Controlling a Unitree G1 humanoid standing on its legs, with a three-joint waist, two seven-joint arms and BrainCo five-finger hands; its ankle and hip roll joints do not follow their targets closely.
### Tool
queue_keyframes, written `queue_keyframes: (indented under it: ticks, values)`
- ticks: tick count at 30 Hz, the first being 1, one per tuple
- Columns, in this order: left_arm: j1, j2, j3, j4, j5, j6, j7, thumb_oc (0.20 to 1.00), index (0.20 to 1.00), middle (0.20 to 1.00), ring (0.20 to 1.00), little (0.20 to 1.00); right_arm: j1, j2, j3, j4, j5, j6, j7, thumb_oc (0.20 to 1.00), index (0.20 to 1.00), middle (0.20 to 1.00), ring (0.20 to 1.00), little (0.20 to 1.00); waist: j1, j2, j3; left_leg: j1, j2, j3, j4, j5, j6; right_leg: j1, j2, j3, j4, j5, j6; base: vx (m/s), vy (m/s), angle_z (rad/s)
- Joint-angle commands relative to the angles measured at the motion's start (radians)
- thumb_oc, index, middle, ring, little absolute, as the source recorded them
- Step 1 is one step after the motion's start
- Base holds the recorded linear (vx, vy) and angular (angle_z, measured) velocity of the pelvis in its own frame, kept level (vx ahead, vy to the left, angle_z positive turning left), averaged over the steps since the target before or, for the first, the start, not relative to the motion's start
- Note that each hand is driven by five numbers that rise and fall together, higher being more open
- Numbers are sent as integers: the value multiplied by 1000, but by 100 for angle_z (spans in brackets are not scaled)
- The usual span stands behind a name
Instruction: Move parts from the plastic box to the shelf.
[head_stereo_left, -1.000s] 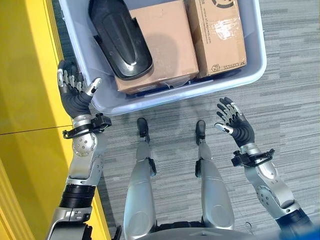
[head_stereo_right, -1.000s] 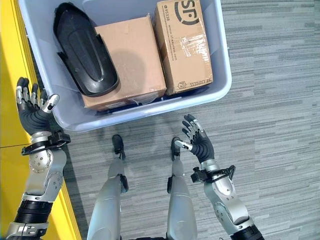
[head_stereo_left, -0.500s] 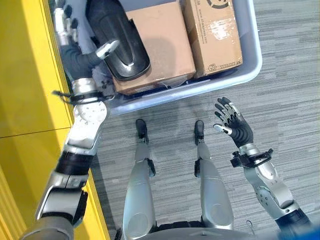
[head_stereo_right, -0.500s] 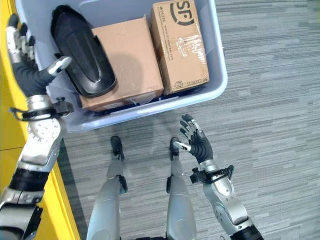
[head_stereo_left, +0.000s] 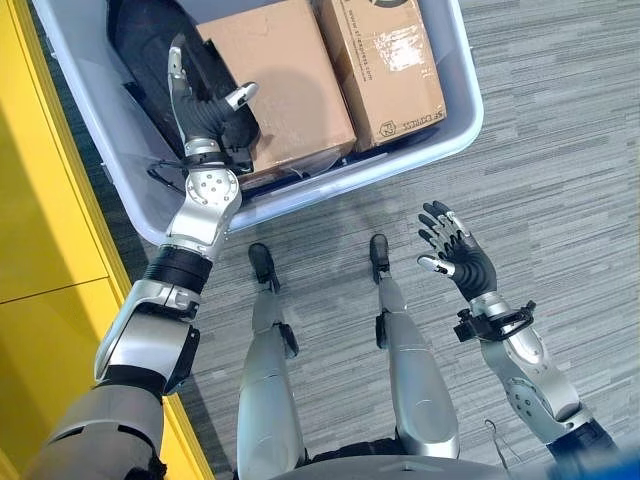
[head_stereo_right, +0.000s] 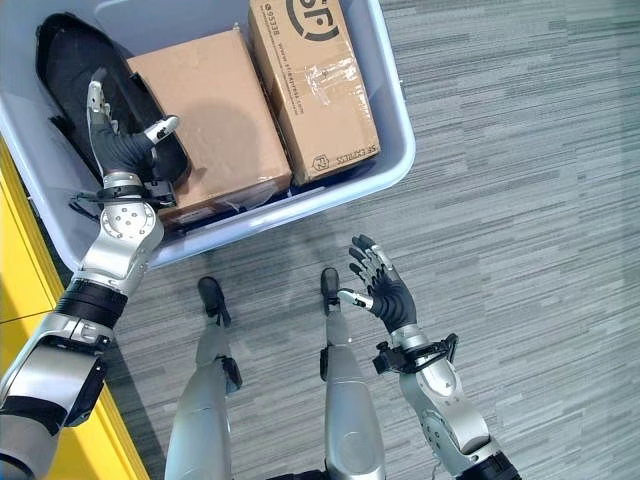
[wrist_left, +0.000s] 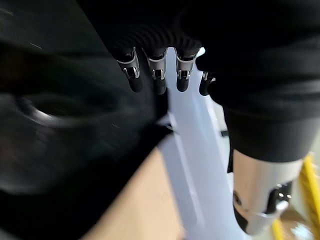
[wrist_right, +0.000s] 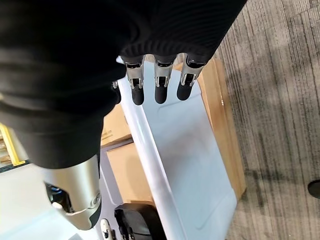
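A pale blue plastic box stands on the floor ahead of me. At its left end lies a long black moulded part. My left hand reaches into the box over the near end of that part, fingers straight and thumb spread, open. Whether it touches the part I cannot tell. In the left wrist view its fingers point along the black part. My right hand hovers open and empty above the floor, short of the box.
Two cardboard boxes, one plain and one printed, fill the rest of the plastic box beside the black part. A yellow panel runs along my left side. Grey striped carpet lies to the right.
My left hand has moved from outside the box's left corner, over the rim, to above the black part. The view has shifted. The right hand has hardly moved.
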Motion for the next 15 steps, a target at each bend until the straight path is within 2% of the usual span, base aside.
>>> queue_keyframes:
  ticks: [1,8,15]
  values:
    - [-116,92,32,142,-70,-24,17,1000,1000,1000,1000,1000,5,-49,-37,-28,46,-69,-8,1000,1000,1000,1000,1000,-3,-84,-1,35,54,-38,134,-164,-36,143,-73,-15,60,-84,38,0,0,0]
    - [-189,84,-17,275,-89,10,-28,1000,1000,1000,1000,1000,9,-62,-37,-34,51,-70,-8,1000,1000,1000,1000,1000,-15,-96,1,14,57,-41,145,-165,-36,128,-69,-14,64,-81,38,1,-1,2]
    - [-233,30,-116,289,30,54,-67,1000,1000,1000,1000,1000,19,-71,-41,-36,56,-66,11,1000,1000,1000,1000,1000,-26,-98,1,2,56,-42,158,-169,-35,117,-69,-9,72,-81,36,0,1,1]
